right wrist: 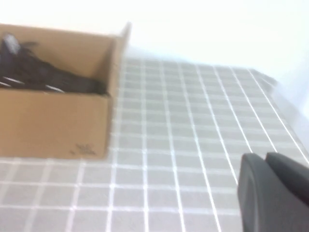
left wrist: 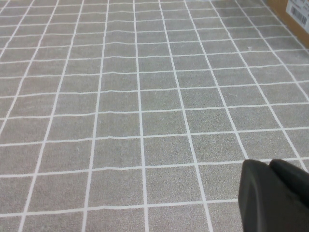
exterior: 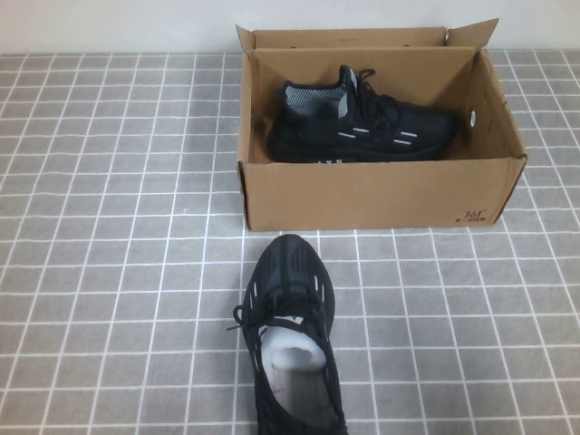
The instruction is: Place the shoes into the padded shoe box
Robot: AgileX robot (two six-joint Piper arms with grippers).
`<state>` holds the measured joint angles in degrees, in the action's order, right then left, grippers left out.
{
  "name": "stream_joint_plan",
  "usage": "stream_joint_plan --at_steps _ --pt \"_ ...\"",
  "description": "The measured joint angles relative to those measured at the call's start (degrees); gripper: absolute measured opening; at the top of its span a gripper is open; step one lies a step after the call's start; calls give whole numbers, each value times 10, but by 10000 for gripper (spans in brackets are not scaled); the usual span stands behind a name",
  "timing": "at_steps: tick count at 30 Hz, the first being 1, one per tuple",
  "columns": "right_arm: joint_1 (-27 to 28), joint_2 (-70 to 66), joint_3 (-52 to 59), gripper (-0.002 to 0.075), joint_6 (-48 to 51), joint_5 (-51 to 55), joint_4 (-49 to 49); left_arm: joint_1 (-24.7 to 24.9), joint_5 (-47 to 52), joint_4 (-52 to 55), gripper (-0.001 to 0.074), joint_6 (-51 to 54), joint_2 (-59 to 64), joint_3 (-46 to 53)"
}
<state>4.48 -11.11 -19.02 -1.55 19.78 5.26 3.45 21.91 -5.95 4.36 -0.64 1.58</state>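
The brown cardboard shoe box (exterior: 372, 190) stands open at the back centre of the table. One black knit sneaker (exterior: 362, 127) sits upright inside it, toe to the right. The second sneaker (exterior: 292, 335), with white paper stuffing, lies on the table in front of the box, toe pointing at the box. Neither arm shows in the high view. My left gripper (left wrist: 270, 166) is shut and empty over bare tiled cloth. My right gripper (right wrist: 264, 159) is shut and empty, to the right of the box (right wrist: 53, 130), whose sneaker (right wrist: 43, 75) shows in the right wrist view.
A grey cloth with a white grid (exterior: 109, 227) covers the table. A white wall (exterior: 118, 23) runs behind the box. A box corner with a white label (left wrist: 297, 14) shows in the left wrist view.
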Motion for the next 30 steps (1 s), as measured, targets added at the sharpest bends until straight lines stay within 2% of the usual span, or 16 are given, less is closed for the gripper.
stream_joint_plan --at_steps 13,30 --pt "108 134 202 -3 0 -17 4 0 0 0 -4 0 0 0" --pt "113 134 206 -6 0 -7 6 0 0 0 -4 0 0 0"
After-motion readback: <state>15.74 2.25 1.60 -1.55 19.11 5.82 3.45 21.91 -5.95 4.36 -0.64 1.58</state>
